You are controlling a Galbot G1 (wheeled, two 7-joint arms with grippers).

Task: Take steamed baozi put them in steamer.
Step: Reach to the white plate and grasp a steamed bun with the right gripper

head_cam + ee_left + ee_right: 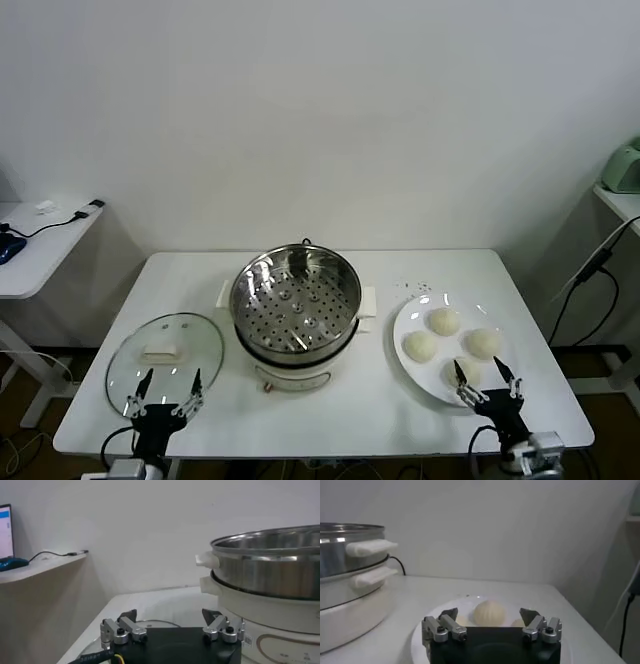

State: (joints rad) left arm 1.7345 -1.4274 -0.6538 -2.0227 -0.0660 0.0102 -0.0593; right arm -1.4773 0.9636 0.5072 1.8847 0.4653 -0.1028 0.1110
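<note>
The steel steamer (296,300) stands mid-table on its white base, its perforated tray bare. Several cream-white baozi lie on a white plate (412,315) to its right, among them one at the back (443,321) and one on the left (420,346). My right gripper (480,378) hangs open at the plate's near edge, over the nearest baozi (468,372). In the right wrist view a baozi (489,611) sits ahead of the open right gripper (489,614). My left gripper (171,382) is open at the near edge of the glass lid (165,345), beside the steamer (270,565).
The glass lid with a white handle lies flat at the table's front left. A side desk (40,235) with cables stands far left. A shelf with a green device (622,168) and a hanging cable is at the far right. Both grippers are near the table's front edge.
</note>
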